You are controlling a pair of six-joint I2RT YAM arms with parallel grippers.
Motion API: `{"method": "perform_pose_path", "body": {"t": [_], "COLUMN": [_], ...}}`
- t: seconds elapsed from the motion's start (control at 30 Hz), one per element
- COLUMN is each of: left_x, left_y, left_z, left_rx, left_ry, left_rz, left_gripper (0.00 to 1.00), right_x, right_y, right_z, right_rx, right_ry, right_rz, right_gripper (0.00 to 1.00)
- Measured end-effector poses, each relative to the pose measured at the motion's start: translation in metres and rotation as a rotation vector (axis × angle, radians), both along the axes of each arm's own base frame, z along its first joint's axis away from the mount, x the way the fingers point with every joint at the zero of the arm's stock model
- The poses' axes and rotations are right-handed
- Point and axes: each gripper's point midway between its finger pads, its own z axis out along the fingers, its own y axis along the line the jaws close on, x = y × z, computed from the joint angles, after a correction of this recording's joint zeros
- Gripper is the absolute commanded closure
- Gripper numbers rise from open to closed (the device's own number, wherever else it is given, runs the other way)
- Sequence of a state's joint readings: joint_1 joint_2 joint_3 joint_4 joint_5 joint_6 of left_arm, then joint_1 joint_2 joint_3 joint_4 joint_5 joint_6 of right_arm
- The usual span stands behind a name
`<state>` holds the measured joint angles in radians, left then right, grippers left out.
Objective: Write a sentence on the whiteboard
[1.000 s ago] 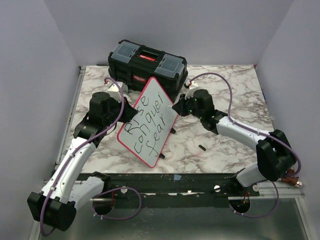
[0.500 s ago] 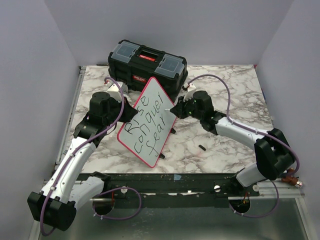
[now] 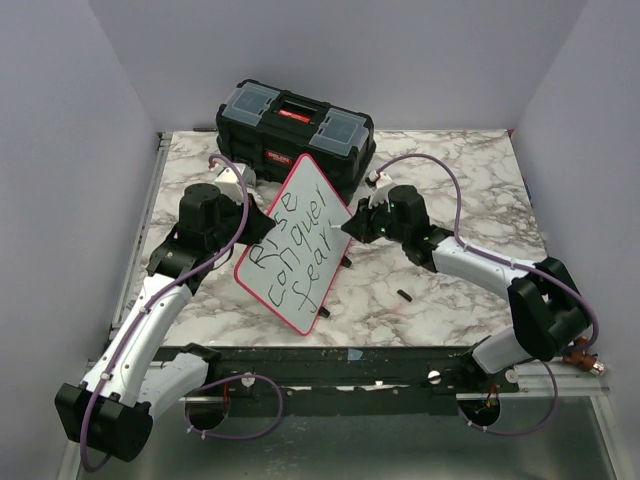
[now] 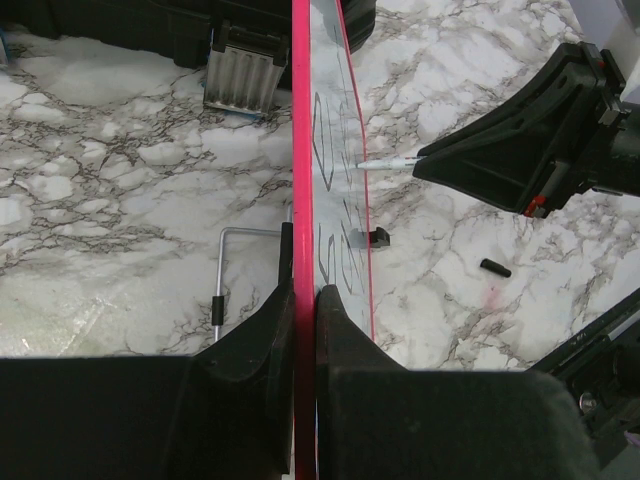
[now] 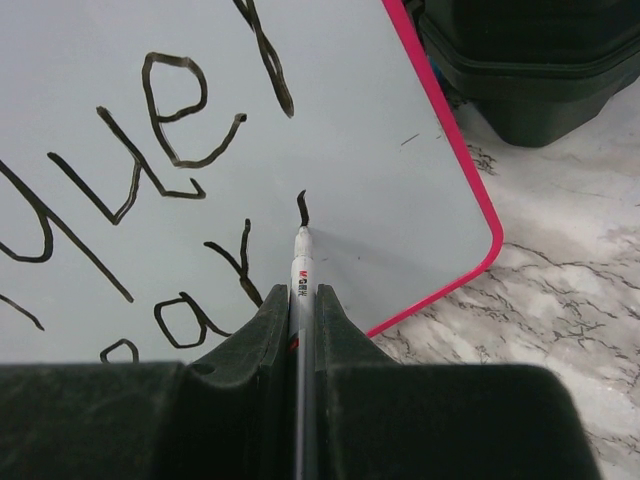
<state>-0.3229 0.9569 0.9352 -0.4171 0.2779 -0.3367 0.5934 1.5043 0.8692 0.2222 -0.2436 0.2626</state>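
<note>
The whiteboard (image 3: 296, 245), white with a pink-red rim, stands tilted on the marble table. My left gripper (image 4: 303, 300) is shut on its rim, seen edge-on (image 4: 301, 150) in the left wrist view. The sentence (image 3: 290, 250) reads "Rise conquer fear" in three black lines. My right gripper (image 5: 303, 298) is shut on a thin marker pen (image 5: 301, 262). The pen's tip touches the board face (image 5: 380, 180) at the foot of a short fresh black stroke (image 5: 302, 207), right of the letters "ar". The right gripper (image 3: 352, 224) sits at the board's right edge.
A black toolbox (image 3: 295, 130) with a red handle stands behind the board. A small black pen cap (image 3: 404, 295) lies on the marble right of the board, also in the left wrist view (image 4: 494, 268). A thin metal rod (image 4: 225, 270) lies left of the board.
</note>
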Motion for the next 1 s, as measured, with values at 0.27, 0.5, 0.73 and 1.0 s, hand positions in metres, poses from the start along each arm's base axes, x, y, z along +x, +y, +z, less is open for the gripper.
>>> {"method": "perform_pose_path", "body": {"t": [0.27,0.5,0.73,1.0], "left_x": [0.001,0.001,0.002,0.003], "left_y": [0.0,0.001,0.0,0.001], "left_z": [0.0,-0.001,0.0,-0.001], "left_rx": [0.001,0.003,0.003,0.007], "left_ry": [0.001,0.001,-0.002,-0.003], "left_rz": [0.002,0.005,0.004,0.011], "left_gripper": [1.0,1.0,1.0,1.0], "right_x": [-0.01,-0.009,0.001,0.013], "right_y": [-0.003,-0.004,-0.01,-0.011], "right_z": [-0.012,-0.013,-0.017,-0.015], "right_rx": [-0.005,-0.007,-0.03,-0.041], "right_ry": [0.032,0.034,0.029,0.015], "right_rz": [0.014,0.003,-0.059,-0.098], "right_gripper": [0.99,0.99,0.99,0.99]}}
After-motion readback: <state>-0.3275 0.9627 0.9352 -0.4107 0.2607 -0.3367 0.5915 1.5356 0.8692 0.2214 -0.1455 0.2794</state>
